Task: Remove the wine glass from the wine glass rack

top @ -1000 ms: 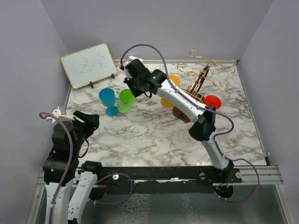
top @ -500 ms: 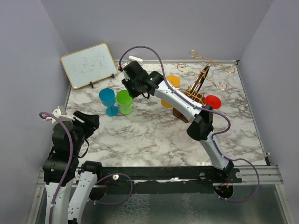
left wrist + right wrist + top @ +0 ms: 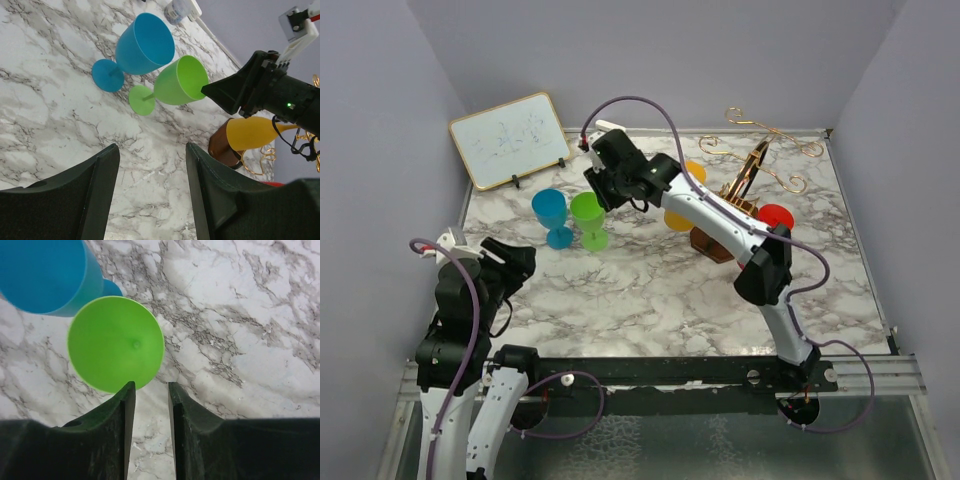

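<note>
My right gripper (image 3: 150, 386) holds its two dark fingers a narrow way apart. Only marble shows in the gap, so it pinches nothing. Just beyond the tips I look down into the open mouth of the lime-green plastic wine glass (image 3: 116, 343). It stands upright on its foot on the white-and-grey marbled table (image 3: 240, 315), off the rack and well apart from it. In the left wrist view my right fingertips come up to the green rim, but I cannot tell whether they touch it. Close beside the green glass, on the side away from the rack, stands a turquoise-blue plastic wine glass (image 3: 40, 275), also upright.

My left gripper (image 3: 150, 149) has its fingers spread wide and holds nothing. It hangs over the near left part of the table, facing the two glasses.

Further out, toward the far right corner, is the gold wire rack with curled arms on a dark brown wooden base (image 3: 760, 160). An orange plastic wine glass (image 3: 692, 172) is at its left side, partly behind my right arm, and a red plastic wine glass (image 3: 776, 215) at its right. A framed whiteboard (image 3: 510, 140) leans at the far left.
</note>
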`<state>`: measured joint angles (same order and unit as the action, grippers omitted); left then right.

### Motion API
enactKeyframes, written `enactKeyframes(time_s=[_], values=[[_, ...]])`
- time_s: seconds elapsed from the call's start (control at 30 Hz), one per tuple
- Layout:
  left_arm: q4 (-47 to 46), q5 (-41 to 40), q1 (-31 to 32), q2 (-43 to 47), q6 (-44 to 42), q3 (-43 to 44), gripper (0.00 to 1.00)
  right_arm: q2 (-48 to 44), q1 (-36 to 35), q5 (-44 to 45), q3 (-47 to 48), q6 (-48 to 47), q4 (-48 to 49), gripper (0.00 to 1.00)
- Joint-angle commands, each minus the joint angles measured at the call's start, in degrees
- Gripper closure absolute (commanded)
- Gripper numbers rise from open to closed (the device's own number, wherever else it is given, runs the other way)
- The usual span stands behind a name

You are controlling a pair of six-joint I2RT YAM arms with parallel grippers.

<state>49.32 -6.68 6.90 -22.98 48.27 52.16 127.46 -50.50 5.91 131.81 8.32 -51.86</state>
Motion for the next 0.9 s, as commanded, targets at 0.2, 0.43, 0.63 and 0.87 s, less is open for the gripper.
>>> enactKeyframes(time_s=[0.2,0.43,0.63,0.87], values=[[-12.97,11.77,0.26,-4.56,-1.53,-2.06,0.26,-25.84,0.31,-6.58,-15.78,2.41,14.52,0.55],[-29.43,29.13,0.36,-17.56,0.91,0.51,0.25,-43.53,0.38,5.68,-29.03,5.54,15.48,0.49],[-39.65,45.49,1.46,-35.07,2.23,8.24,0.27,-57.54,1.70,17.21,-39.51,11.29,11.49,0.48],[-39.91,45.66,9.54,-50.82,-1.37,22.12,0.27,-70.03,1.81,22.04,-44.84,17.33,5.74,0.50]])
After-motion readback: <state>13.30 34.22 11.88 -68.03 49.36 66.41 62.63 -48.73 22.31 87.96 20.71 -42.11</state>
